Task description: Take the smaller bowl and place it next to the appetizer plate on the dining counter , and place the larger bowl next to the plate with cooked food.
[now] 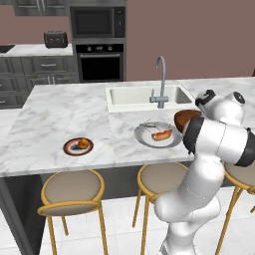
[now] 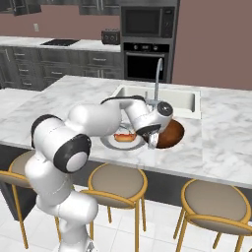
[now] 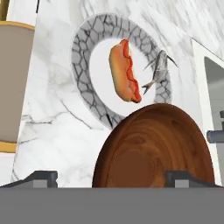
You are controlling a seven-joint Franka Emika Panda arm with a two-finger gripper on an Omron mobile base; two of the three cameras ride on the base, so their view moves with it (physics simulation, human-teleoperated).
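The larger bowl [image 1: 185, 118] [image 2: 170, 135] [image 3: 153, 148], deep and reddish-brown, stands on the dining counter [image 1: 60, 109] [image 2: 221, 133], touching the edge of the plate with cooked food [image 1: 147, 137] [image 3: 81, 65]. That patterned grey plate holds a hot dog [image 3: 124, 70]. My gripper [image 2: 153, 140] [image 3: 111, 178] is open just above the bowl's near rim, one fingertip [image 3: 41, 177] outside the bowl and the other over its inside, holding nothing. The appetizer plate [image 1: 78, 146] lies far to the left near the counter's front edge. The smaller bowl is out of view.
An inset sink [image 1: 144, 94] with a curved faucet [image 1: 160, 79] [image 2: 157, 81] lies just behind the bowl and plate. Round stools [image 1: 72, 189] [image 2: 118, 182] stand along the counter's front edge. The arm's elbow [image 1: 219, 139] hangs over the front right of the counter.
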